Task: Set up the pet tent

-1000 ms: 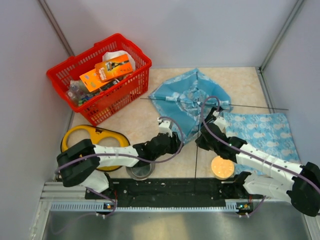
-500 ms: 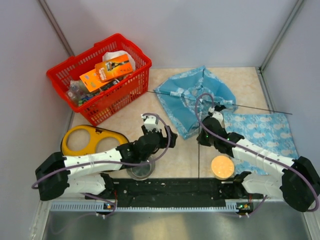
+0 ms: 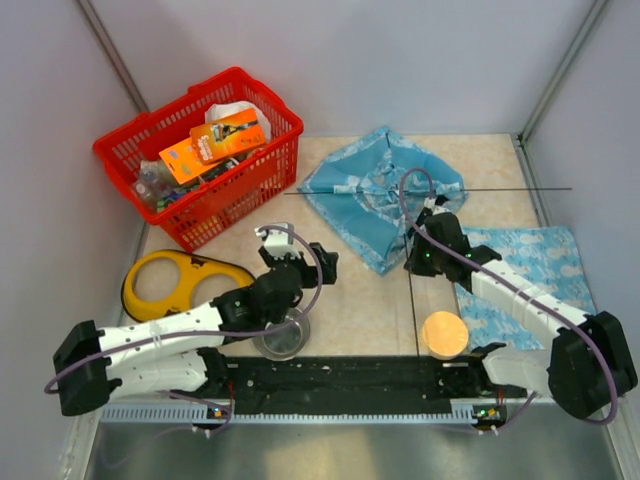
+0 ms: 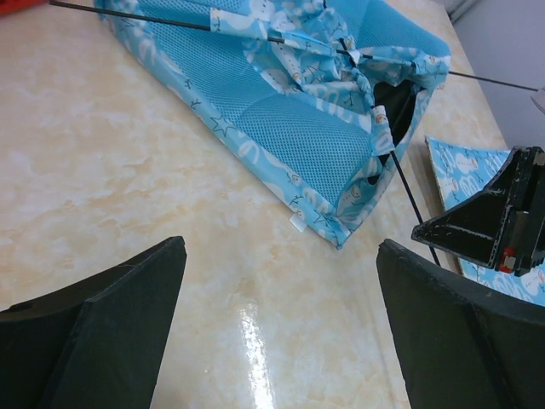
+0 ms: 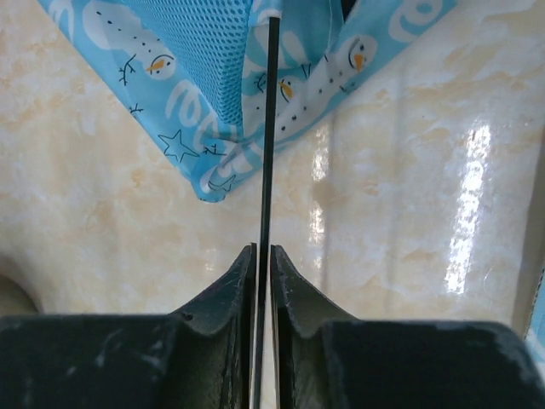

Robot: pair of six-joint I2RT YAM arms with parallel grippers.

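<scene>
Jaws of the right gripper (image 5: 262, 251) are pressing together on a thin dark pole (image 5: 268, 128), which is running straight up between them and disappearing into the printed hem of the pet tent (image 5: 204, 51); jaws of the left gripper (image 4: 281, 247) are standing wide apart with nothing between them, hovering over bare table (image 4: 128, 187) and facing the tent's near corner.

Seen from the right wrist, the tent's fabric is showing light blue with white snowmen, orange noses, small stars and swirls, and a panel of blue mesh is sitting beside the hem; its pointed corner is lying flat on the marbled tabletop.

From the left wrist, the tent is lying collapsed and rumpled rather than standing; a dark opening is gaping at its right end, and a second pole (image 4: 153, 17) is threading through fabric loops across its middle, sticking out past both ends.

From above, the tent is sprawling at the far middle of the table, just right of the red basket (image 3: 200, 150) and touching the flat mat (image 3: 530, 265) of matching fabric; the gripped pole is reaching from the tent towards the near edge, passing beside an orange disc (image 3: 445, 333).
</scene>
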